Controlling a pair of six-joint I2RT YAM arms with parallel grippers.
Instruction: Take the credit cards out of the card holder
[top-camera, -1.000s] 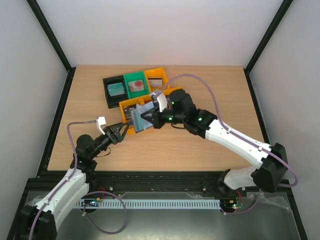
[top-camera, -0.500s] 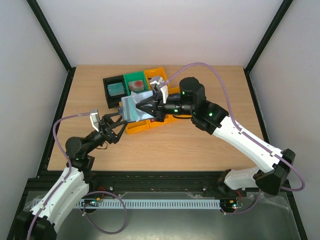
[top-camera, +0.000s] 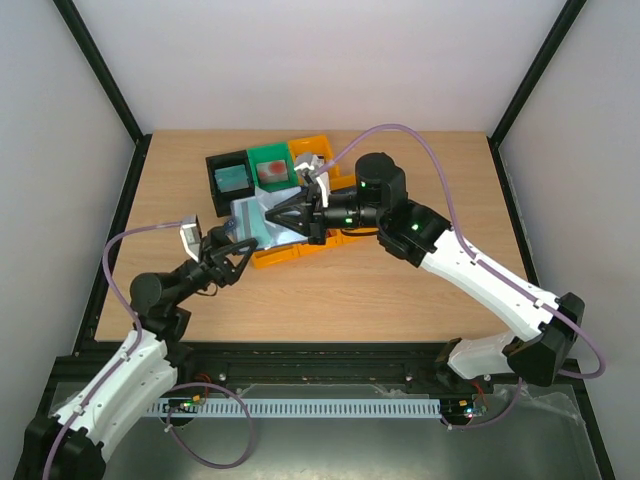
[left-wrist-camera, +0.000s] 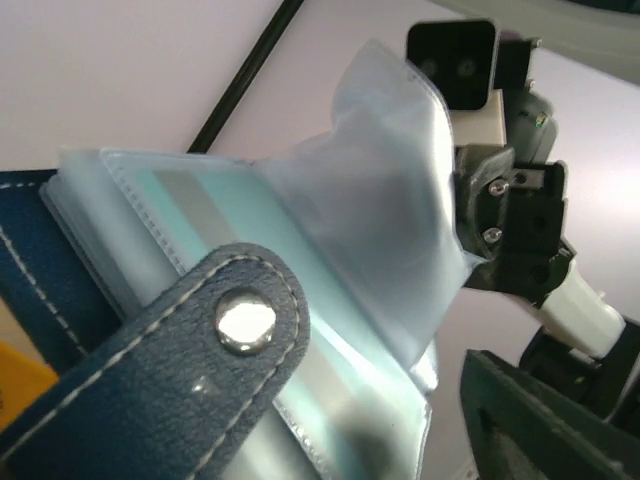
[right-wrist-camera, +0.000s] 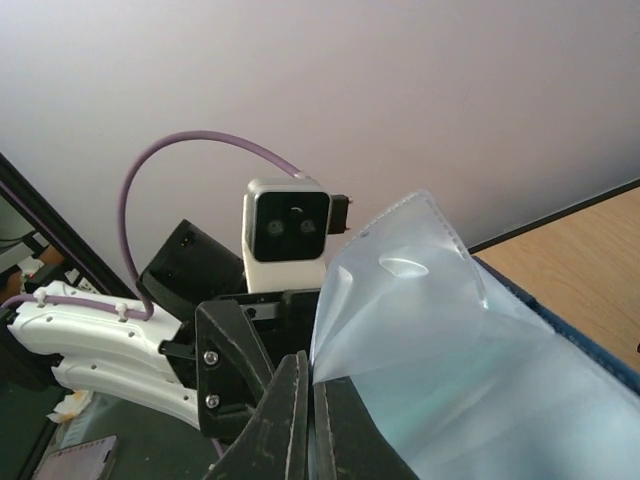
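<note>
My right gripper (top-camera: 274, 215) is shut on a clear plastic sleeve (right-wrist-camera: 420, 310) of the card holder (top-camera: 252, 220) and holds it in the air above the bins. The holder hangs open, with a navy cover and a snap tab (left-wrist-camera: 215, 345). A teal card (left-wrist-camera: 215, 215) shows inside a sleeve. My left gripper (top-camera: 233, 260) is open just below and left of the holder. One of its fingers (left-wrist-camera: 530, 420) shows beside the sleeves. In the right wrist view the right gripper (right-wrist-camera: 310, 390) pinches the sleeve's edge. A teal card (top-camera: 232, 179) lies in the black bin and a red card (top-camera: 270, 172) in the green bin.
A black bin (top-camera: 214, 185), a green bin (top-camera: 268, 154) and an orange bin (top-camera: 312, 150) stand in a row at the back of the table. Another orange bin (top-camera: 275, 256) sits under the held holder. Black frame posts run along both table sides.
My right gripper has lifted the card holder and carried it left and back, over the bins. My left gripper has turned and risen toward the holder.
</note>
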